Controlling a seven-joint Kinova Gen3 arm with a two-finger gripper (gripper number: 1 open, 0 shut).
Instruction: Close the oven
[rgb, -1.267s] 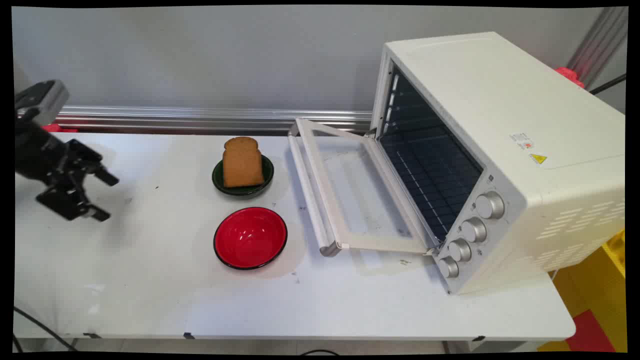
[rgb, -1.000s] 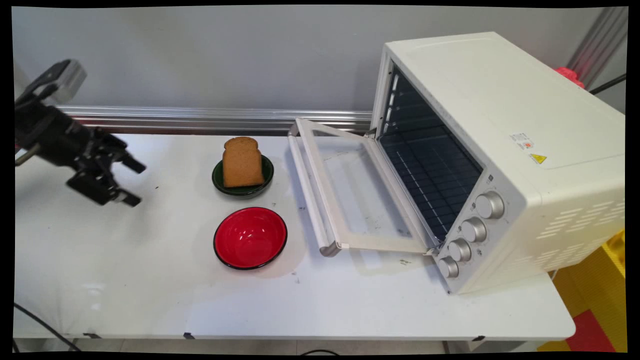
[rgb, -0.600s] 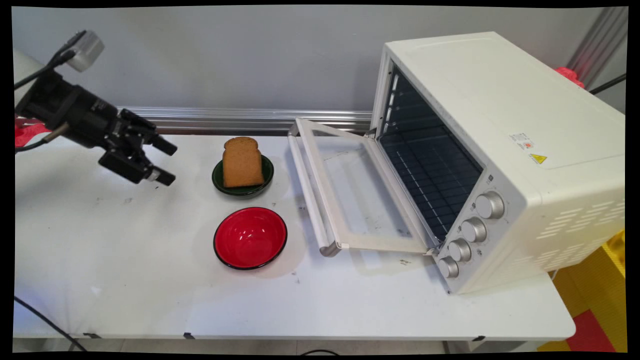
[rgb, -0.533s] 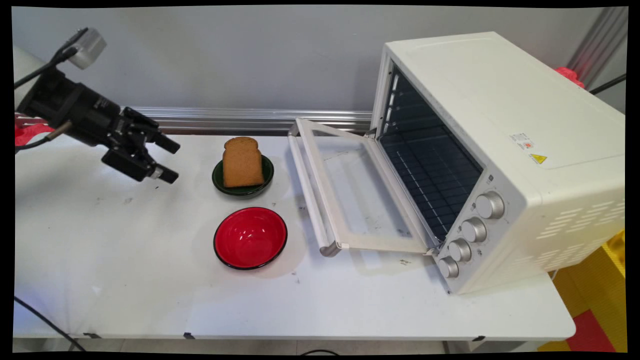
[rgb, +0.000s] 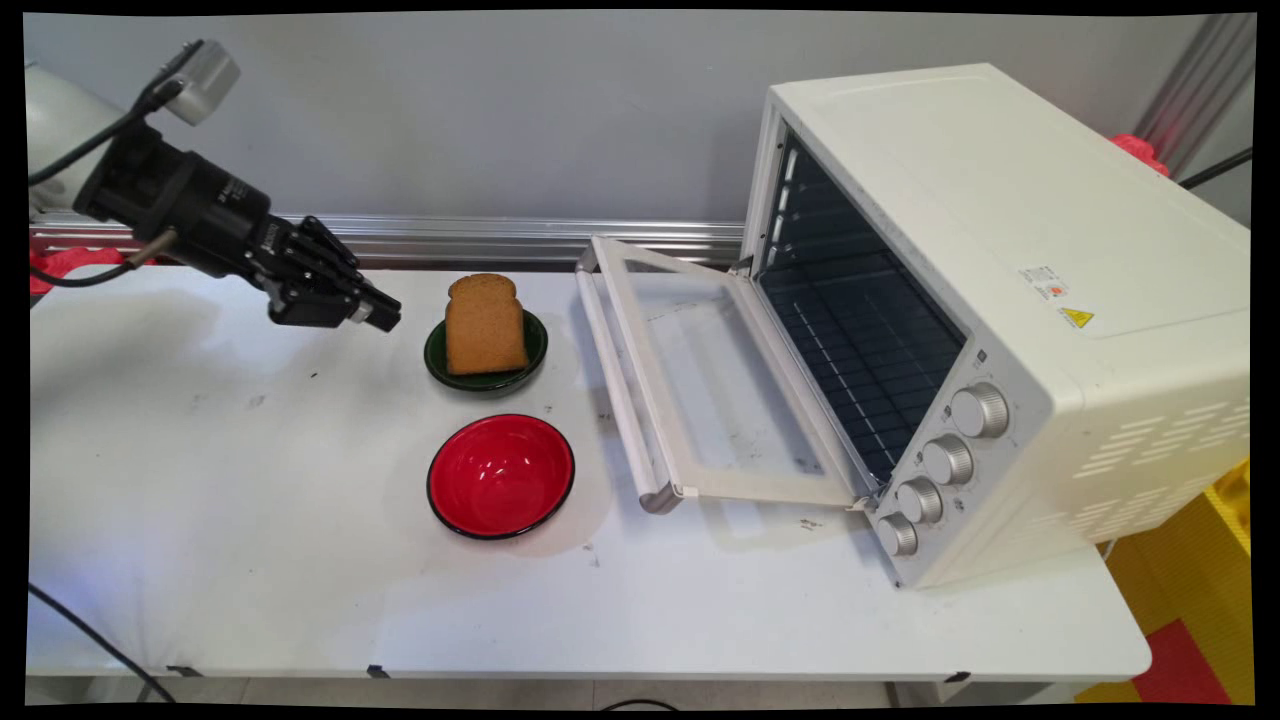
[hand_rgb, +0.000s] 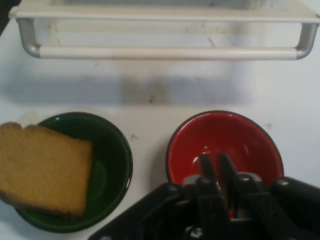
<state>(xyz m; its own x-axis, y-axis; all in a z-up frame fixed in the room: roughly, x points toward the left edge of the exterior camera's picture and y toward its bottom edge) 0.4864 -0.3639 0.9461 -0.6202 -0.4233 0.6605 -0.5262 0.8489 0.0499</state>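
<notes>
Hovering at the table's (rgb: 250, 560) left, the gripper (rgb: 385, 315) has its fingers nearly together, holding nothing, just left of the bread slice (rgb: 485, 325) leaning in the green bowl (rgb: 437, 357). Light, soft, crumbly-looking bread: pinch its flat faces. Red bowl (rgb: 500, 475) nearer; open oven (rgb: 960, 300) right.

black gripper (rgb: 385, 315) raised just left of bread slice (rgb: 485, 323) in green bowl (rgb: 487, 377), red bowl (rgb: 501, 476), open toaster oven (rgb: 990, 310)
</notes>
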